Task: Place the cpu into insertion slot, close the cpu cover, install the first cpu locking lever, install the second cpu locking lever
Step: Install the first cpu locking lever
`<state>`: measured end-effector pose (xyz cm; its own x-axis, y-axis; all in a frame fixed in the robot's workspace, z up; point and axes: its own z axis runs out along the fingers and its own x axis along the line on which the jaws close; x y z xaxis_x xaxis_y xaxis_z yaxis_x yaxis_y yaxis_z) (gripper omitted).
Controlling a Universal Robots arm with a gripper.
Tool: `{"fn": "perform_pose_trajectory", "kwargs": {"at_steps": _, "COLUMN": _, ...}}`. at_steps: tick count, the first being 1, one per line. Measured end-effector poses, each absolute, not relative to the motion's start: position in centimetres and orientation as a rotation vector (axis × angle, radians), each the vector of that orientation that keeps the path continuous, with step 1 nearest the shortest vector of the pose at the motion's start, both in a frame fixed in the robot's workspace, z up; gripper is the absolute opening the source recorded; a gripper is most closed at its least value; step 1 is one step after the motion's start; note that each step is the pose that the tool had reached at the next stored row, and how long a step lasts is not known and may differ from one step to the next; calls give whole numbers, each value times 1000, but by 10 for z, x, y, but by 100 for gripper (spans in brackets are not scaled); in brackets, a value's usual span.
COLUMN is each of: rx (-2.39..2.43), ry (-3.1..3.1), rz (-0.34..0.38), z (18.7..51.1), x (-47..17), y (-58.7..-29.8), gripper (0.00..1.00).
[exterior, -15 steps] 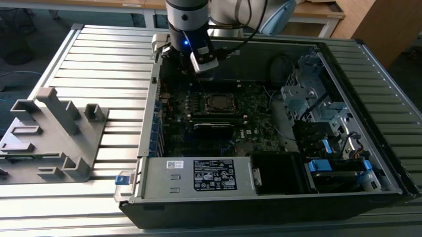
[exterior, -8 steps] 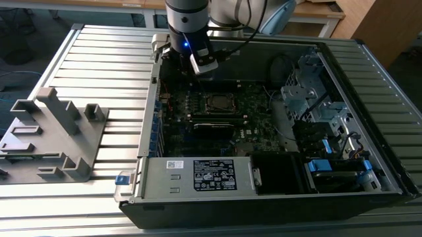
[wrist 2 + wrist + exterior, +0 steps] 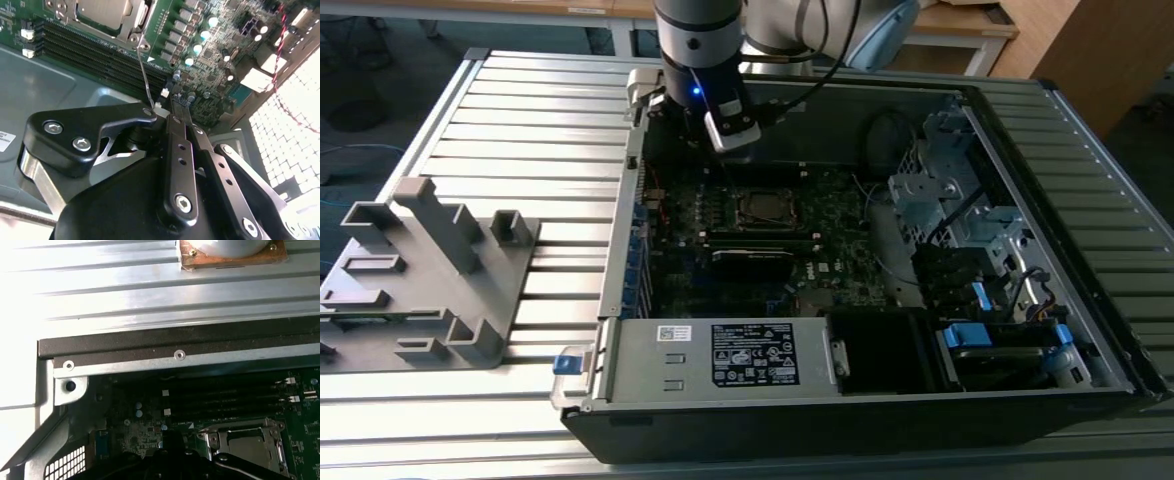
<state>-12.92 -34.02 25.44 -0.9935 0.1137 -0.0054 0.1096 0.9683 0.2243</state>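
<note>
Slatted metal tabletop (image 3: 520, 110) carries an open computer case (image 3: 854, 425) with the motherboard (image 3: 834, 270) facing up. Grey plastic fixture (image 3: 427, 290) sits on the tabletop just beside the case, on the exterior view's left.

Arm reaches down into the case near its far wall. Hand (image 3: 159, 114) hangs above the board, close to the socket. Hand is closed, fingertips (image 3: 142, 112) together. Locking lever (image 3: 143, 75), a thin wire, stands up from the socket corner and its free end meets the fingertips. It's not pinched, just touching.

cpu (image 3: 102, 12) lies in the socket mid-case, dull grey top showing. cpu cover (image 3: 240, 427) lies flat over it, framing that top through its window, seen in both wrist views. Black memory slots (image 3: 100, 52) run beside the socket, between it and the hand. Power supply box (image 3: 720, 355) sits along the case's near edge.
</note>
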Motion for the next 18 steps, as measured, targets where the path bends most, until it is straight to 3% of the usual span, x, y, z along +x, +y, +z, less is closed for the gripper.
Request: {"fn": "perform_pose_trajectory", "kwargs": {"at_steps": 18, "rx": 176, "ry": 3099, "rz": 352, "z": 251, "x": -120, "y": -340, "gripper": 11}}
